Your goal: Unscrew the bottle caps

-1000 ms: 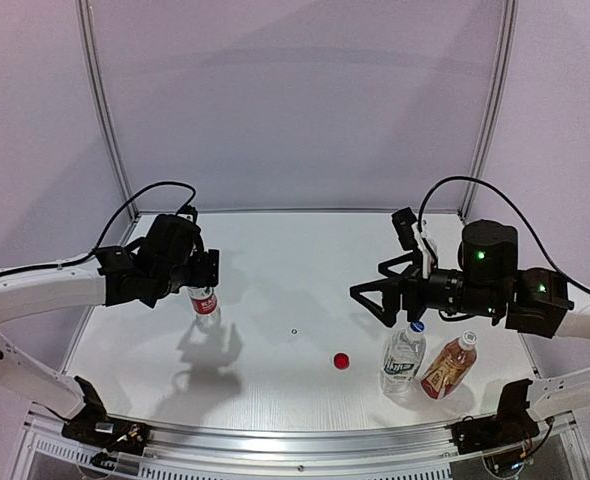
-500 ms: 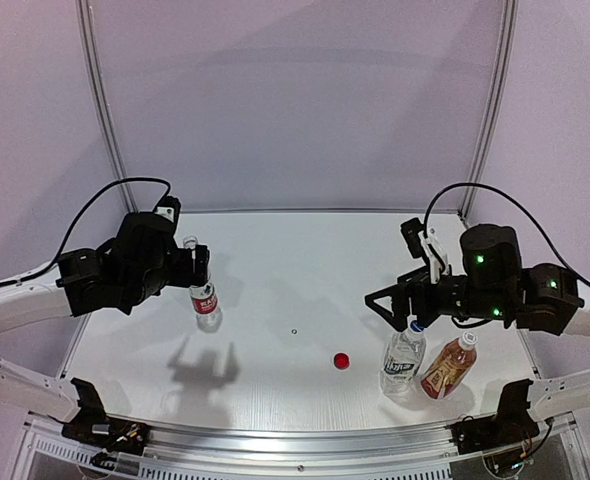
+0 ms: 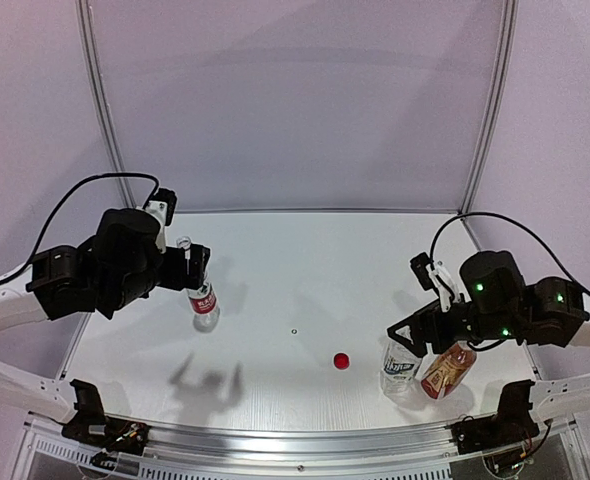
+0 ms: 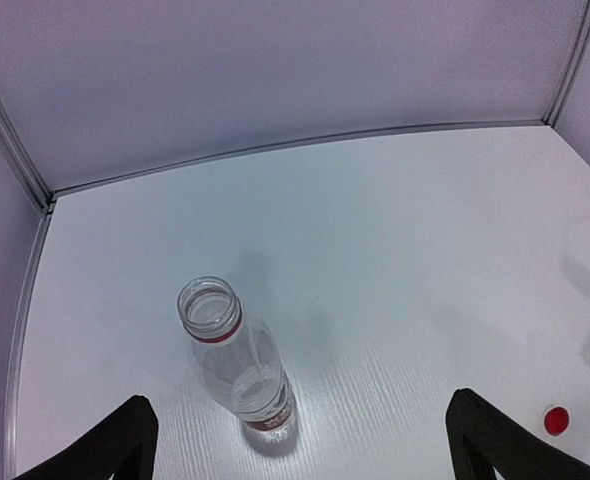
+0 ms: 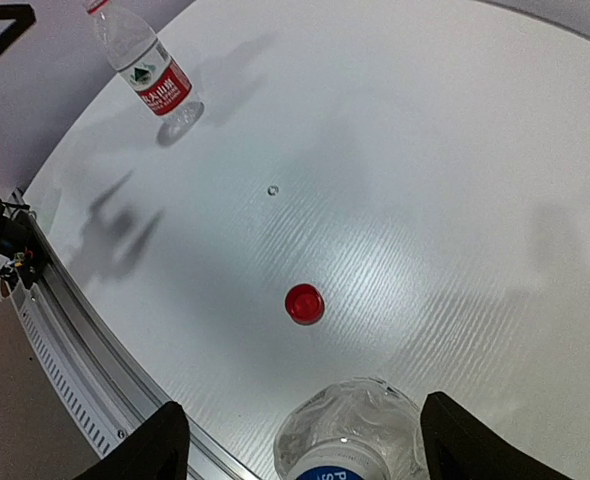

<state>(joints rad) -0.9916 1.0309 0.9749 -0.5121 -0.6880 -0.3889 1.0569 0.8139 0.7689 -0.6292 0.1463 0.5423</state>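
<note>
Gaping empty left pincer [image 4: 300,425] near red-labelled bottle [image 4: 227,348]; right pincer [image 5: 303,408] wide around blue-capped bottle [image 5: 353,428].

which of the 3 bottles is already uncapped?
Red-label bottle, left side: bare neck, a red cap loose on the table. Green-blue-label bottle is capped; amber bottle's top is hidden by the right hand.

The lone bottle [image 3: 204,303] stands left, loose cap [image 3: 342,360] centre, bottle pair [image 3: 399,372] right.

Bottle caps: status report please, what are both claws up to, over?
Left gripper open, clear of uncapped red-label bottle. Red cap loose on table. Right gripper open, straddling blue-capped bottle, cap on. Amber bottle crowding alongside.
</note>
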